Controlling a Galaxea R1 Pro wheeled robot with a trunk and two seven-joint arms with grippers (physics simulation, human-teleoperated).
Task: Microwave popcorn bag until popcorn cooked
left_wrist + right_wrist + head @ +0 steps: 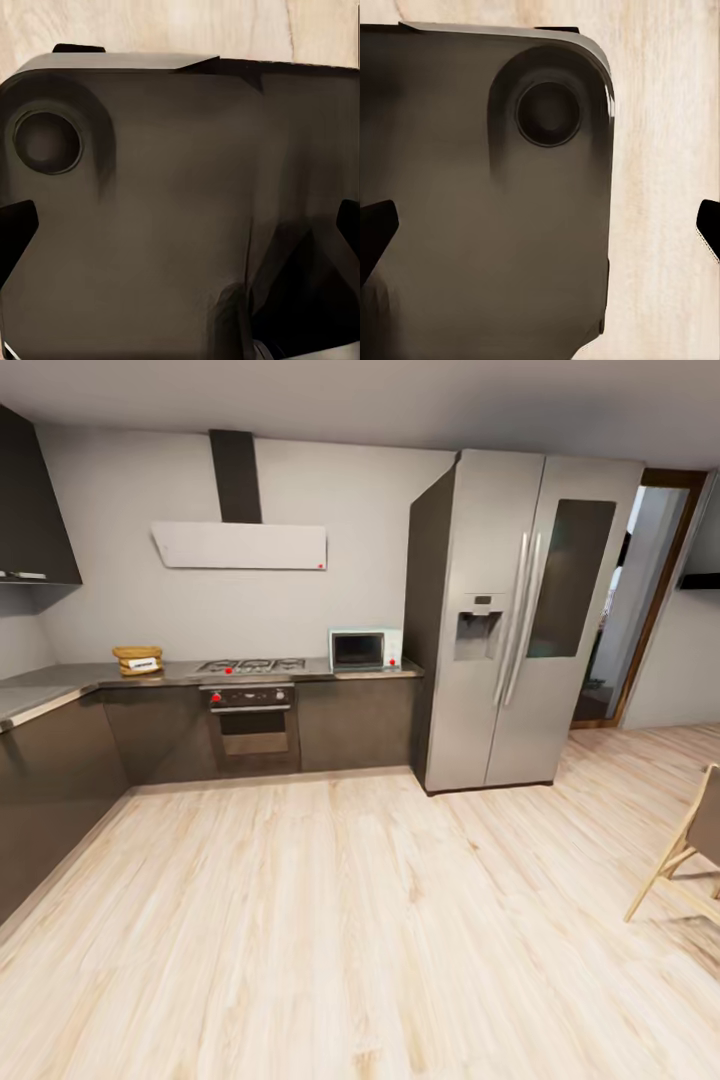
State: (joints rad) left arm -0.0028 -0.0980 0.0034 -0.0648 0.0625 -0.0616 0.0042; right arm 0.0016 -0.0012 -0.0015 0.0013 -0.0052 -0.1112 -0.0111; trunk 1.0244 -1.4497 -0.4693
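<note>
Approach stage — popcorn bag [137,659] sits mid-left on the worktop [60,682], microwave [365,649] centre.
Drive toward the bag squarely; both claws are open and empty.

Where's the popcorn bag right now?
Head view: the popcorn bag sits on the countertop at far left, left of the gas hob; the microwave stands right of the hob.

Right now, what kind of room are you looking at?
A home kitchen: a gas hob under a white hood, a mint microwave on the countertop, a tall steel fridge.
</note>
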